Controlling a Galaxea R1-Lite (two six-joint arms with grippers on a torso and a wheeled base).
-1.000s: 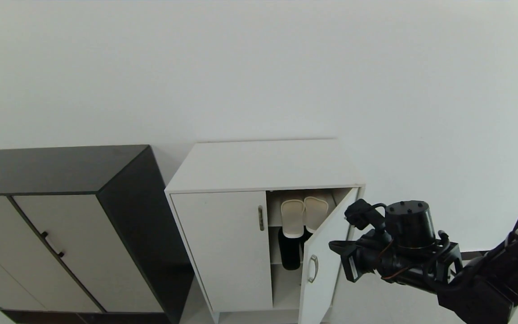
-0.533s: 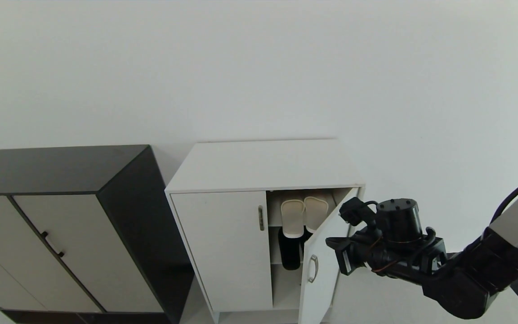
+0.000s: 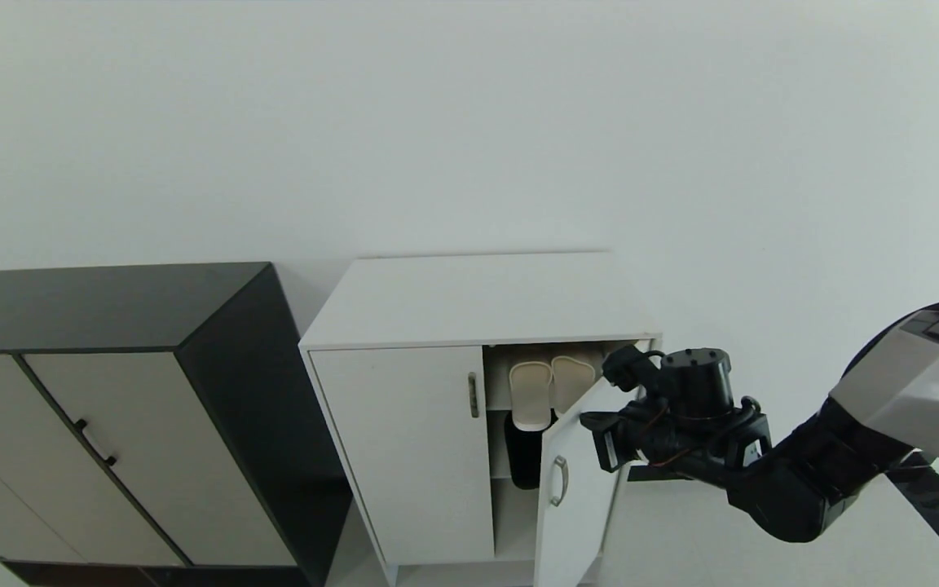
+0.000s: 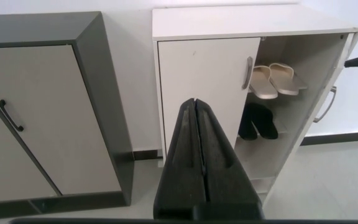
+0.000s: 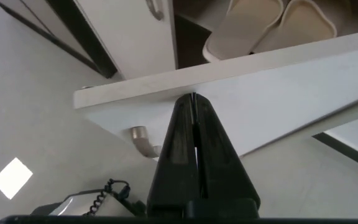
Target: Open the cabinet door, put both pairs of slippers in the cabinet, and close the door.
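**A:** Plain white wall (image 3: 469,122) across the back. Low against it, at six o'clock in the head view, stands the white cabinet (image 3: 469,297).

**B:** There's a dark cabinet (image 3: 111,306) just beside it at eight o'clock, with its pale doors shut.

**A:** On the white one, the left door (image 3: 404,448) is closed flat. The right door (image 3: 579,505) stands partway open, hinged on the three o'clock side, with its handle (image 3: 557,481) facing out.

**B:** And look through the gap, both pairs are inside! The pale slippers (image 3: 551,383) lie side by side on the top shelf, one poking a little past the shelf's front edge. The black slippers (image 3: 524,452) are on the shelf directly under them, at six o'clock of the pale pair.

**A:** The right arm sits at four o'clock, up against that open door. The right gripper (image 5: 194,99) has its fingers pressed together with nothing between them. Its tip meets the outer face of the right door, with the handle near it on the same face.

**B:** Over on the other side, the left gripper (image 4: 194,106) is pressed together too, and empty. It's held well apart from both cabinets, above the floor (image 4: 340,186), and pointed at the white cabinet's left door.
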